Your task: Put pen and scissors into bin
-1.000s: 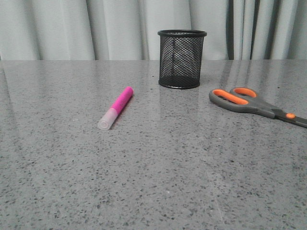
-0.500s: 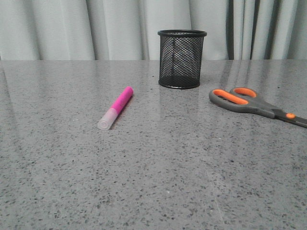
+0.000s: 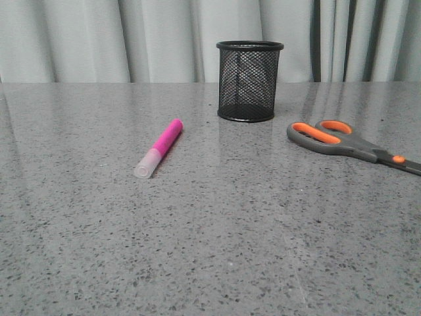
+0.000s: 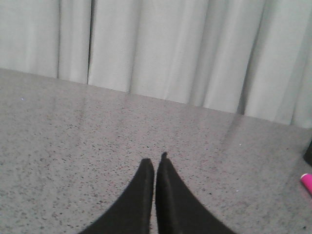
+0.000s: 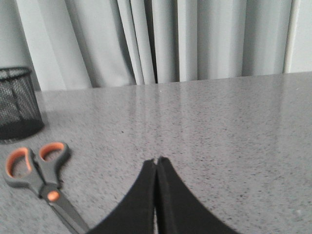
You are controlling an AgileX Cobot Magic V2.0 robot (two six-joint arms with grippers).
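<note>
The pink pen [image 3: 160, 147] with its whitish cap lies flat on the grey table, left of the middle in the front view. Behind it, the black mesh bin [image 3: 249, 81] stands upright. The scissors [image 3: 348, 143] with grey handles and orange-lined loops lie flat at the right, blades running off the frame edge. Neither arm shows in the front view. My left gripper [image 4: 155, 161] is shut and empty over bare table, with the pen's pink tip [image 4: 307, 182] off to one side. My right gripper [image 5: 156, 160] is shut and empty, apart from the scissors [image 5: 39, 173] and the bin [image 5: 17, 103].
Pale curtains [image 3: 151, 39] hang behind the table's far edge. The speckled grey tabletop [image 3: 217, 243] stretches from the objects to the near edge.
</note>
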